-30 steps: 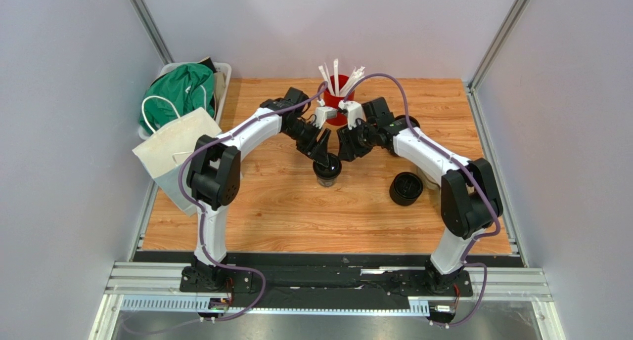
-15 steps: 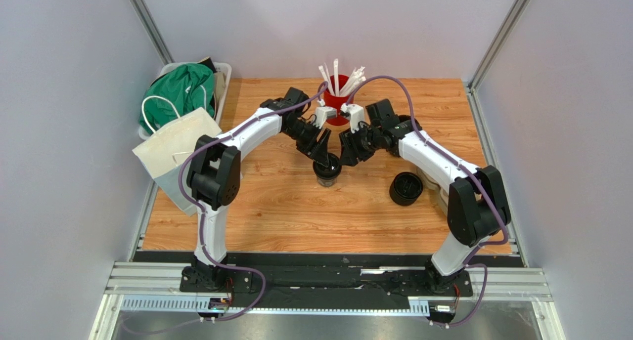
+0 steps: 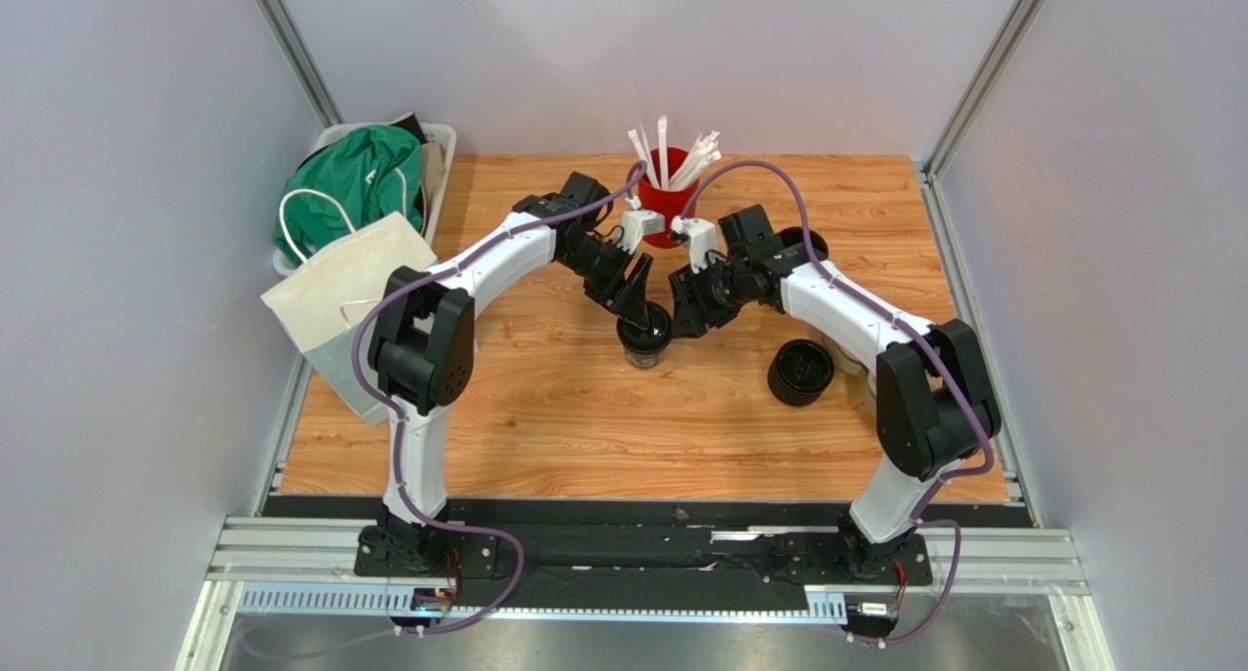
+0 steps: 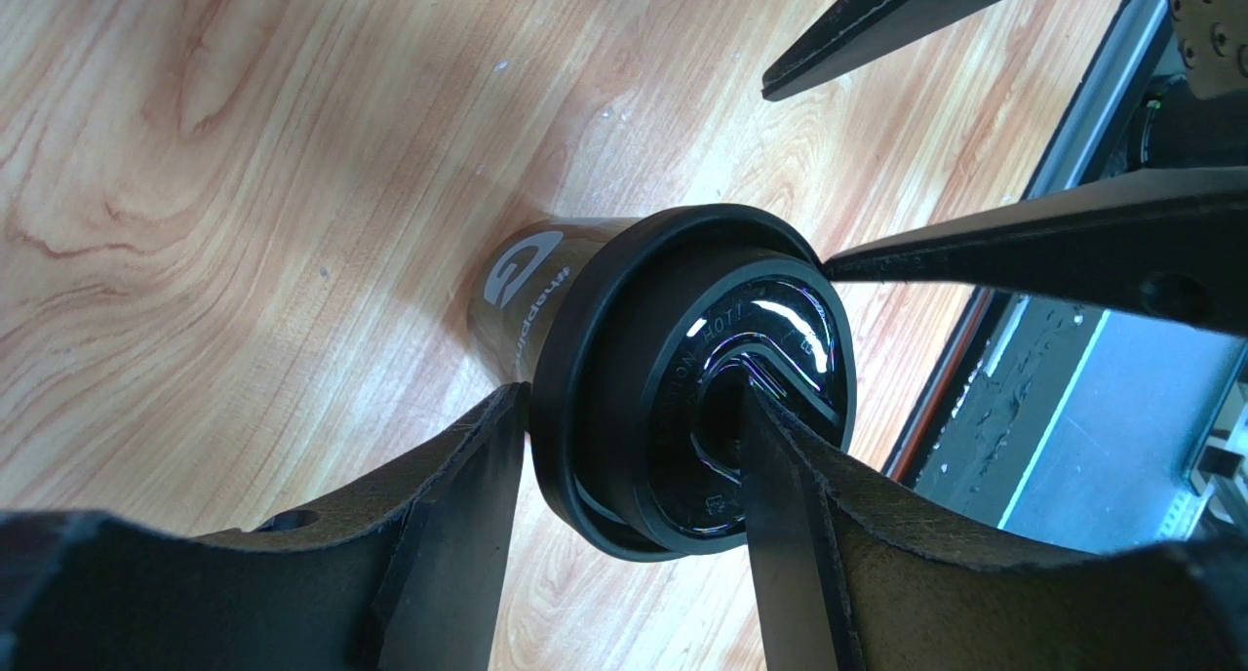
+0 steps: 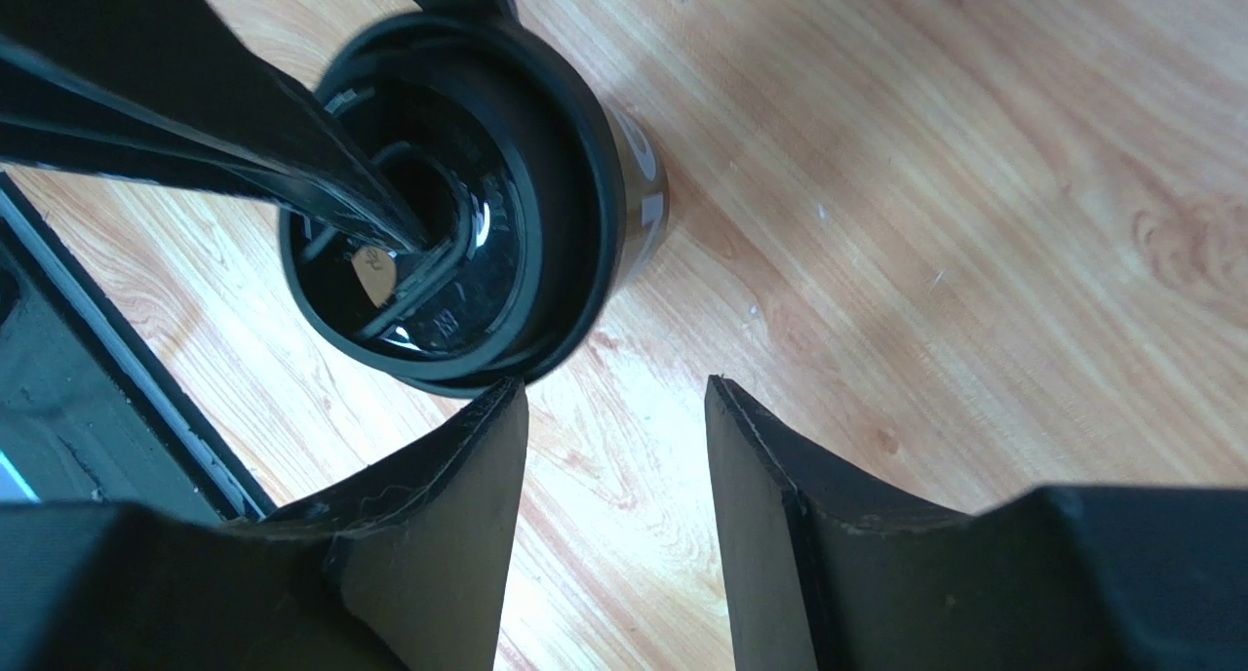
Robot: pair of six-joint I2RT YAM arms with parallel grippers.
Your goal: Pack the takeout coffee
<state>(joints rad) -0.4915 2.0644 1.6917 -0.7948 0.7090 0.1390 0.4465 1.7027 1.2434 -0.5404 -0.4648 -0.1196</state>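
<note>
Cup: we find the coffee cup [image 4: 645, 335] upright on the worktop [image 4: 220, 188].
Left jaws: partly open, pinching its lid rim.
Right jaws: half open, empty, just beside.

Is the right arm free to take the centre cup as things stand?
Probably, from the side: the right gripper is open right beside the cup, while the left gripper pinches only its far rim.
</note>
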